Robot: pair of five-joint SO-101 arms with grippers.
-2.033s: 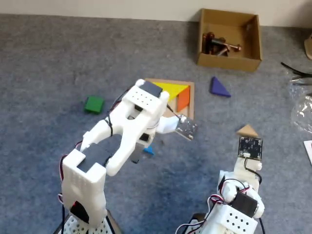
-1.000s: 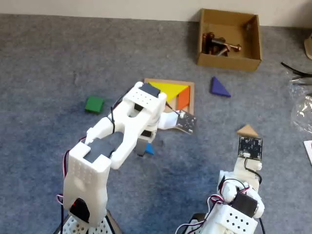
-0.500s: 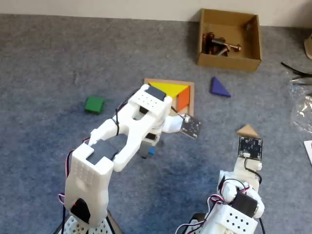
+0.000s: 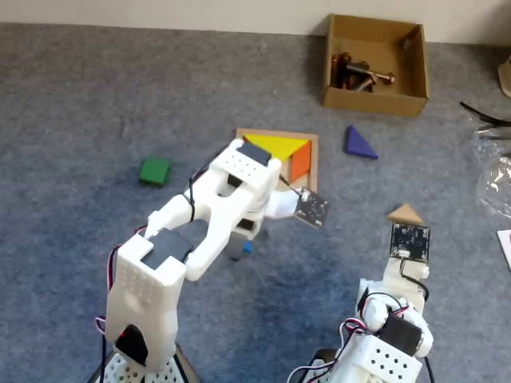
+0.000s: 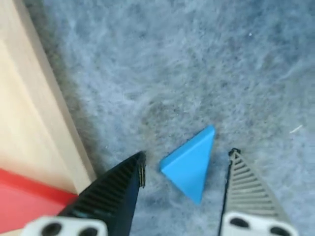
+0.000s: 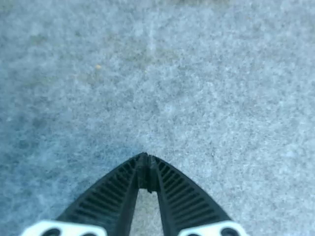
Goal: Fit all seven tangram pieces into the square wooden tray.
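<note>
The square wooden tray (image 4: 313,163) lies mid-table with a yellow triangle (image 4: 281,146) and an orange piece (image 4: 300,163) in it. My left arm leans over the tray's near side. Its gripper (image 5: 187,157) is open, with a small blue triangle (image 5: 189,162) on the carpet between the fingertips; a corner of that triangle (image 4: 247,247) peeks out under the arm. The tray's wooden edge (image 5: 44,103) and a red piece (image 5: 24,206) lie beside it. A purple triangle (image 4: 359,144), a tan triangle (image 4: 406,214) and a green square (image 4: 154,171) lie loose. My right gripper (image 6: 146,160) is shut over bare carpet.
A cardboard box (image 4: 375,88) holding small metal items stands at the back right. Cables and a clear plastic object (image 4: 495,183) sit at the right edge. The table is covered in grey carpet.
The left arm swung slightly right toward the tray's near edge and settled over the blue triangle, covering more of it. The right arm stayed still.
</note>
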